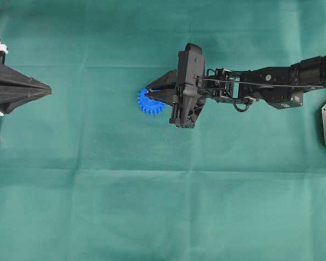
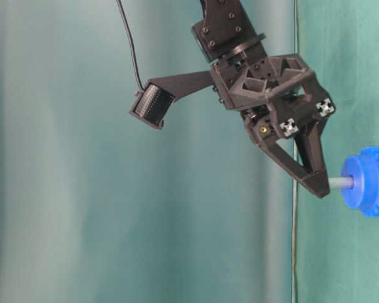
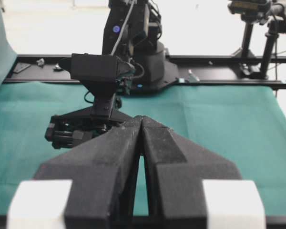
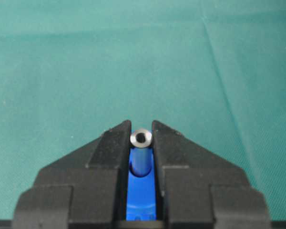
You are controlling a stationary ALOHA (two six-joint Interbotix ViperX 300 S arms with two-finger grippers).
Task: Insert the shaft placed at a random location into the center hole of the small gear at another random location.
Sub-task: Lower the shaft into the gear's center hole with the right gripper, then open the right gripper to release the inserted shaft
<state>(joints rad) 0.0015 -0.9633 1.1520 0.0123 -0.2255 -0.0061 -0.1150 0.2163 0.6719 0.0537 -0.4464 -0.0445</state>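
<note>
The table-level exterior view shows the right tool (image 2: 317, 183) clamped on the shaft (image 2: 341, 183), whose long axis runs straight from the fingertips to the round hub of the small gear (image 2: 366, 182), its far end meeting the hub's middle. In the right wrist view the shaft (image 4: 141, 138) sits end-on between the fingertips with the blue gear behind it. Overhead, the gear (image 1: 150, 101) lies flat on the green worktop (image 1: 152, 206), and the left tool (image 1: 43, 87), well apart, has its fingers pressed together, holding nothing.
</note>
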